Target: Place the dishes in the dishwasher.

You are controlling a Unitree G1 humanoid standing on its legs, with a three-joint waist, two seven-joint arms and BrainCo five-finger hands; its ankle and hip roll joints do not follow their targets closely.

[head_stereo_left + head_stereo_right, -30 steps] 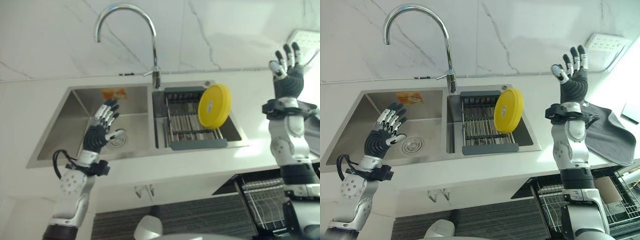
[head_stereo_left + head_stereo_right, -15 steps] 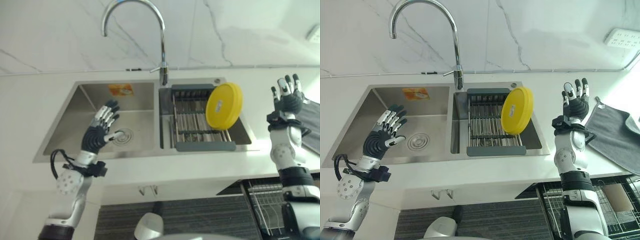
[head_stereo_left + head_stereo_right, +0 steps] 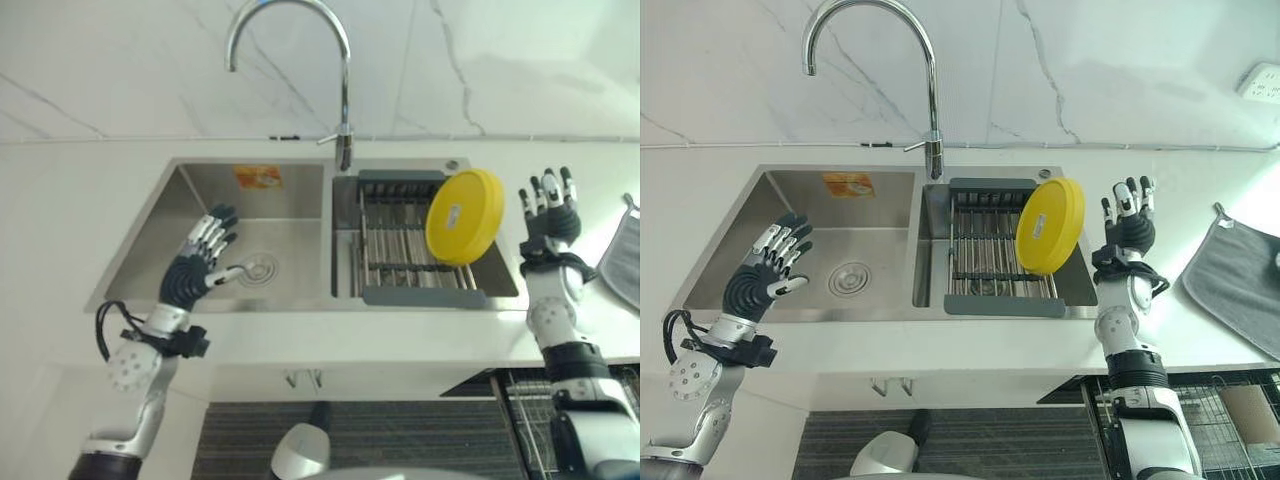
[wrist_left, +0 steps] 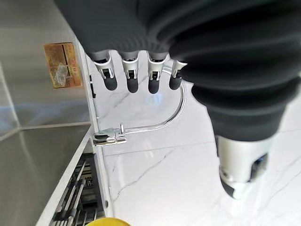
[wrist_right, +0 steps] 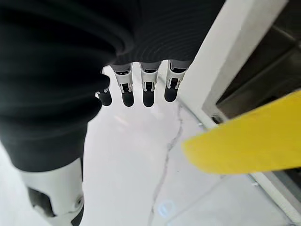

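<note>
Left hand over the sink (image 3: 890, 305) and right hand (image 3: 1127, 225) over the counter hover empty, fingers spread.

the right hand (image 3: 1127, 226) has been lowered from beside the wall and brought in just beside the yellow plate (image 3: 1050, 226).

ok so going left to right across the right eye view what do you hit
left hand → sink drain → faucet → drying rack → yellow plate → right hand → grey cloth
</note>
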